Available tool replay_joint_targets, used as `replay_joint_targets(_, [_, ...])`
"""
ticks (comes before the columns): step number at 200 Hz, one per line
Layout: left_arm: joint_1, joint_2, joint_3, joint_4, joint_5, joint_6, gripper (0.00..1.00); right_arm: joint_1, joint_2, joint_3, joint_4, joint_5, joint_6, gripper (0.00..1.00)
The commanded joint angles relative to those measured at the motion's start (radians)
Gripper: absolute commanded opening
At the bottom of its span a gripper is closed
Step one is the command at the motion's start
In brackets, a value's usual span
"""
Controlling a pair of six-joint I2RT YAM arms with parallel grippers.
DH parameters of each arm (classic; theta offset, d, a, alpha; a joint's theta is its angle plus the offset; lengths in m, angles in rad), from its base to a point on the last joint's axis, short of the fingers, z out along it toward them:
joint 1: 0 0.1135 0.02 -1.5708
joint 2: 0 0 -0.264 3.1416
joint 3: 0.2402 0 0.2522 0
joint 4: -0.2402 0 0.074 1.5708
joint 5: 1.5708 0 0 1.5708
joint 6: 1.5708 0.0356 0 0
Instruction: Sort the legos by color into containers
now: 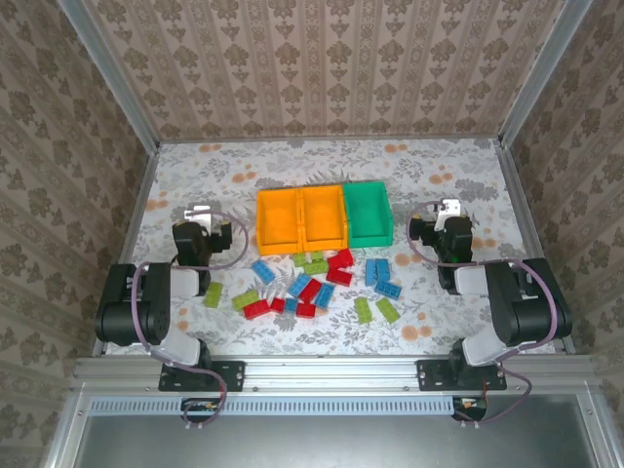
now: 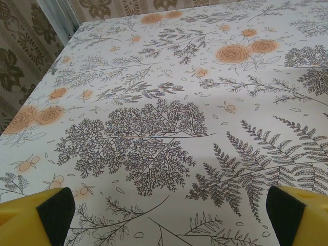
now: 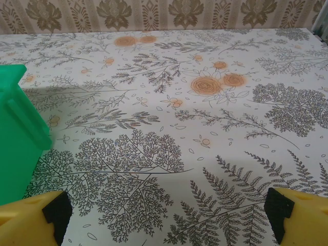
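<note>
The three containers stand joined in a row at the table's middle: two orange bins [image 1: 278, 219] [image 1: 323, 216] and a green bin [image 1: 369, 213]. All three look empty. Just in front of them the legos lie scattered: red ones [image 1: 338, 261], light blue ones [image 1: 263, 270] and lime green ones [image 1: 363, 310]. My left gripper [image 1: 200, 213] [image 2: 169, 218] hovers left of the bins, open, with bare cloth between its yellow fingers [image 2: 51, 210]. My right gripper [image 1: 447, 209] [image 3: 166, 220] hovers right of the green bin [image 3: 15, 138], open and holding nothing.
A floral cloth [image 1: 468, 175] covers the table. Wallpapered walls with metal posts [image 1: 132, 210] close it in at the back and both sides. An aluminium rail [image 1: 322, 372] runs along the near edge, where both arm bases sit.
</note>
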Motion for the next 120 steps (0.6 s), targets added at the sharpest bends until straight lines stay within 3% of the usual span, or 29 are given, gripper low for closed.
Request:
replay_joint_targets(1, [0.009,0.001,0.02,0.025,0.013,-0.018,1.0,-0.002,-0.002,0.017,-0.005,-0.019,-0.002,1.0])
replay_joint_targets(120, [0.008,0.001,0.02,0.025,0.013,-0.018,1.0,-0.005,-0.001,0.018,-0.008,-0.024,-0.002,1.0])
